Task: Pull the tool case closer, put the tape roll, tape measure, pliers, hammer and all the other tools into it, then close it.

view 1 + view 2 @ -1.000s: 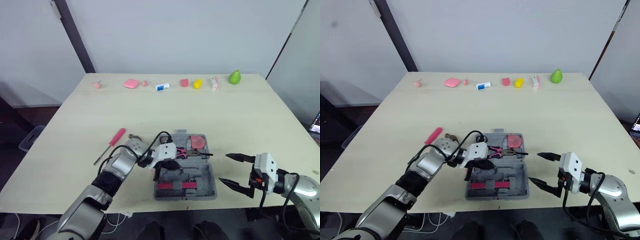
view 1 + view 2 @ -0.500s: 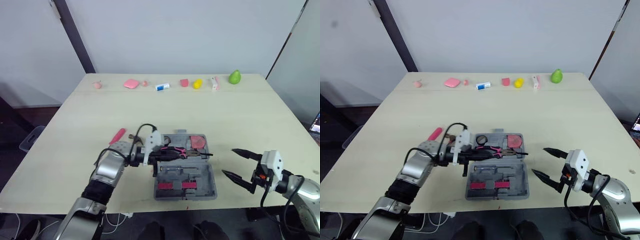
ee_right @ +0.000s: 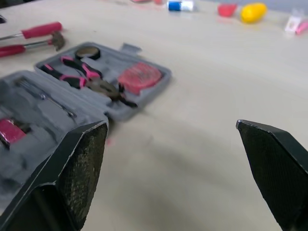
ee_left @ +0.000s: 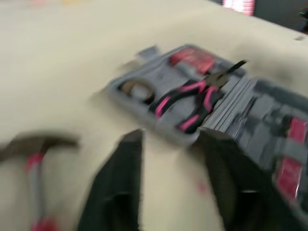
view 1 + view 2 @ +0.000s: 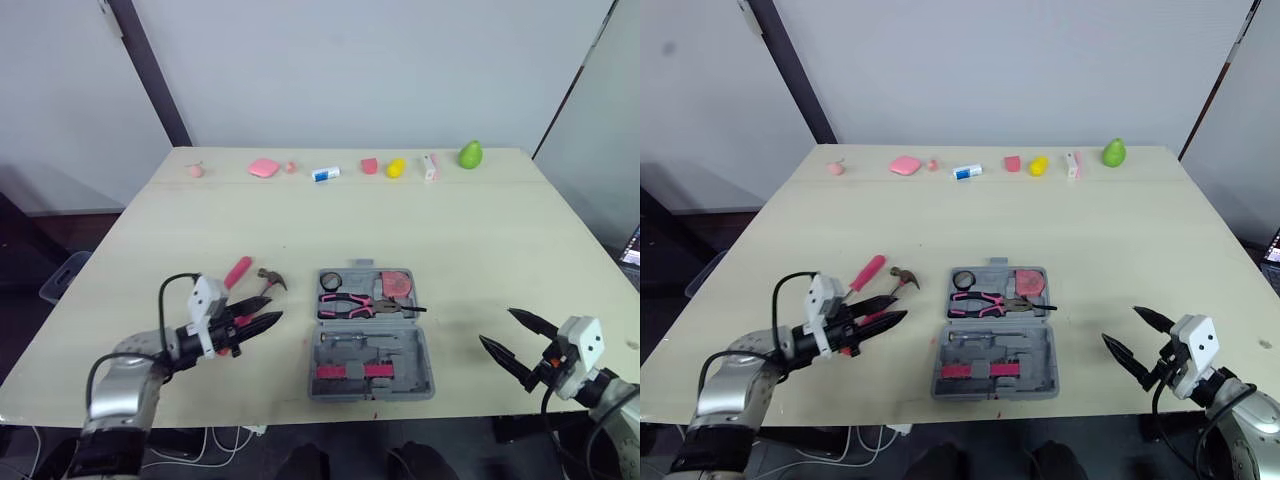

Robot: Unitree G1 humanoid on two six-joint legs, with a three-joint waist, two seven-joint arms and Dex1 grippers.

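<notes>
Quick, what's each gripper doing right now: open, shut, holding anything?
Left gripper: open, holding nothing.
Right gripper: open wide, holding nothing.

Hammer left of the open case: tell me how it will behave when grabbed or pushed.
The hammer is likely head-heavy: a dark metal head caps a thin shaft, so held by the handle end it may droop. Lying flat on the table, it probably won't roll, but might pivot about the head if pushed.
</notes>
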